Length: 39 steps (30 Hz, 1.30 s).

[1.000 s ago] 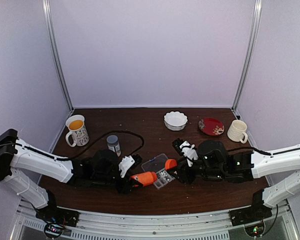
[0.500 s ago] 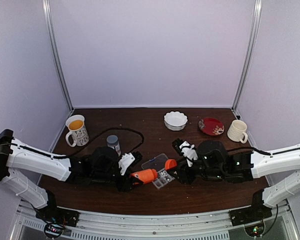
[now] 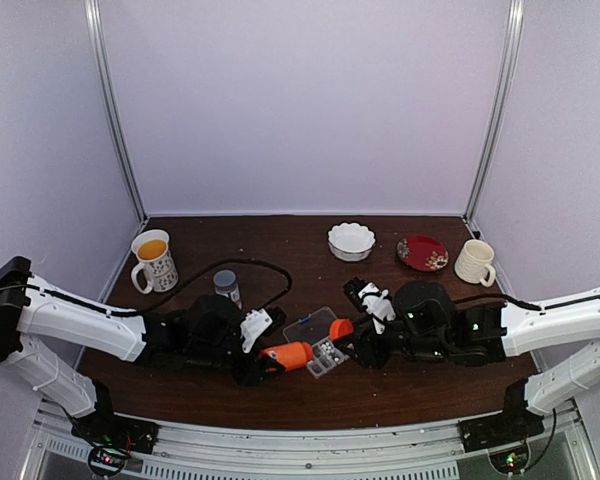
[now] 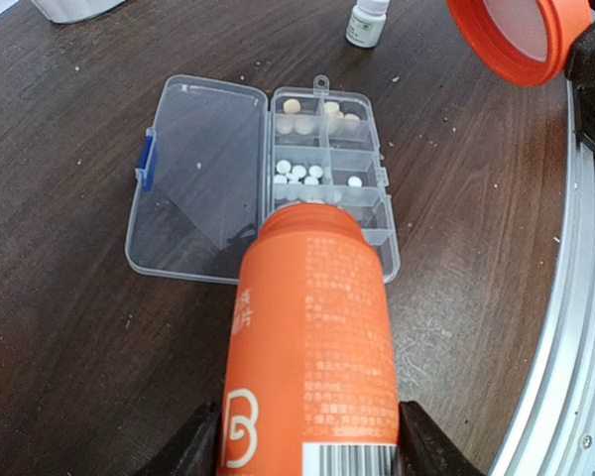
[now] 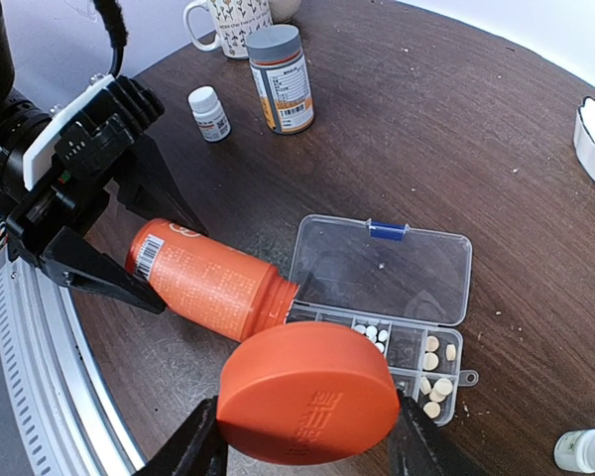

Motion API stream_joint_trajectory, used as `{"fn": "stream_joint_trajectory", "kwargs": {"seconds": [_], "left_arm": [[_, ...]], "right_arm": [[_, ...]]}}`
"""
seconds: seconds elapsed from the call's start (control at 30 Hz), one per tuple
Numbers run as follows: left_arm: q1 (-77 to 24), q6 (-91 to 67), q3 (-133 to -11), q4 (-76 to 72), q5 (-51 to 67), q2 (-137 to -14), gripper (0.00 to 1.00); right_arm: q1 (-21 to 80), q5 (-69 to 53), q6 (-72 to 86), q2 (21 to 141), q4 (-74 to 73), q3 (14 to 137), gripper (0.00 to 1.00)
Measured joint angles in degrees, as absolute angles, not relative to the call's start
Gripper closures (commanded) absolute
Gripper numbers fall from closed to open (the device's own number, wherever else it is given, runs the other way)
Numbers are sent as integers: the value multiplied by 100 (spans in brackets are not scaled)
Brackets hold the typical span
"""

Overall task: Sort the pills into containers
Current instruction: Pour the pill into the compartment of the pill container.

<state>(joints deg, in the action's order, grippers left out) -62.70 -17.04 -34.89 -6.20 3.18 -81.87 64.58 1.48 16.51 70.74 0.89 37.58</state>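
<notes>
Little has changed over the last second: the left arm has shifted a touch, and the orange bottle (image 4: 312, 337) still lies tipped with its open mouth over the near edge of the organizer box (image 4: 198, 188). The left end effector (image 4: 312, 446) is clamped on the bottle's base. The right end effector (image 5: 307, 441) is clamped on the orange cap (image 5: 307, 392) and holds it just beside the box.

The step looks like pouring. It would go best with the mouth kept low over one compartment. The tilt should rise slowly, so that pills roll out a few at a time and do not bounce into neighbouring cells or onto the counter (image 4: 69, 327). The cap should stay out of the pour path.

The box lies open on the counter between the two arms, its lid flat. Tan pills (image 4: 299, 117) fill the two far compartments. White pills (image 4: 297, 174) cluster in the next cell, and a single white one lies in the cell beside it. The nearer cells look empty where they show, though the bottle's mouth hides some. What is inside the bottle cannot be seen.
</notes>
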Motion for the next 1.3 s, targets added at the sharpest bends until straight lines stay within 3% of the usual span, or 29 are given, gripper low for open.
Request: {"fn": "stream_joint_trajectory", "kwargs": {"seconds": [1.3], "left_arm": [[-6270, -1861, -3310, -956, 410, -8191, 100]], "right_arm": [[6458, 128, 1678, 7133, 93, 3758, 100]]}}
